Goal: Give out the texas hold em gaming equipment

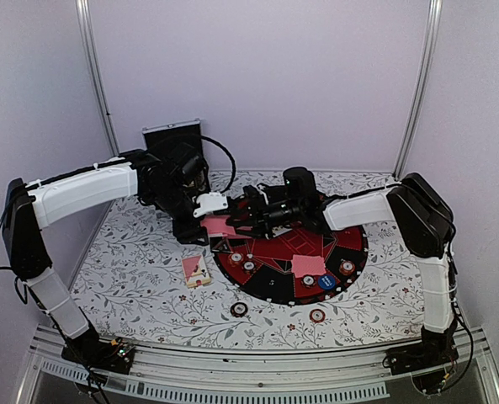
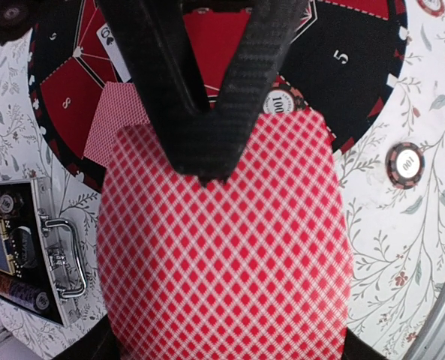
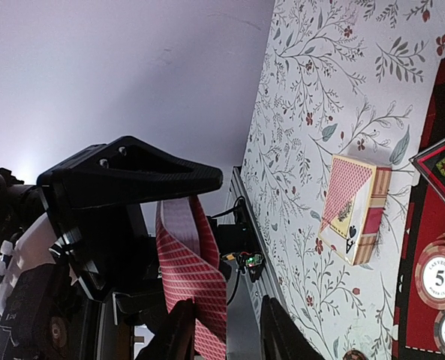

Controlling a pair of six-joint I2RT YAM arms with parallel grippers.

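**Left end effector** (image 2: 207, 163): the jaws are apart, gripping the two opposite side edges of a stack of pink-backed playing cards (image 2: 222, 262). The stack bows outward between the jaws. It is held in the air over the far-left part of the round red-and-black mat (image 1: 270, 251).

**Right end effector** (image 3: 230, 307): the fingers are apart, one on each side of the free edge of the same stack. The cards stand closer to one finger than the other. Contact cannot be confirmed. The two end effectors meet tip to tip above the mat.

**On the mat:**
- A single pink-backed card (image 2: 113, 124) lies under the held stack, with a face-up card (image 2: 115, 52) just beside it.
- A "100" chip (image 2: 282, 101) lies at the stack's edge in the left wrist view.
- More pink cards (image 1: 308, 265) lie on the near-right part of the mat.
- A blue button (image 1: 327, 282) sits just beside them and a striped chip (image 1: 347, 268) is nearby.

**Off the mat:**
- The pink card box (image 1: 196, 270) lies on the floral tabletop (image 1: 131, 252), just left of the mat and nearer the arm bases than the left end effector.
- Two loose chips (image 1: 239, 309) rest by the mat's near edge.
- The black case (image 2: 27, 255) stands open at the far left, with chip stacks inside.
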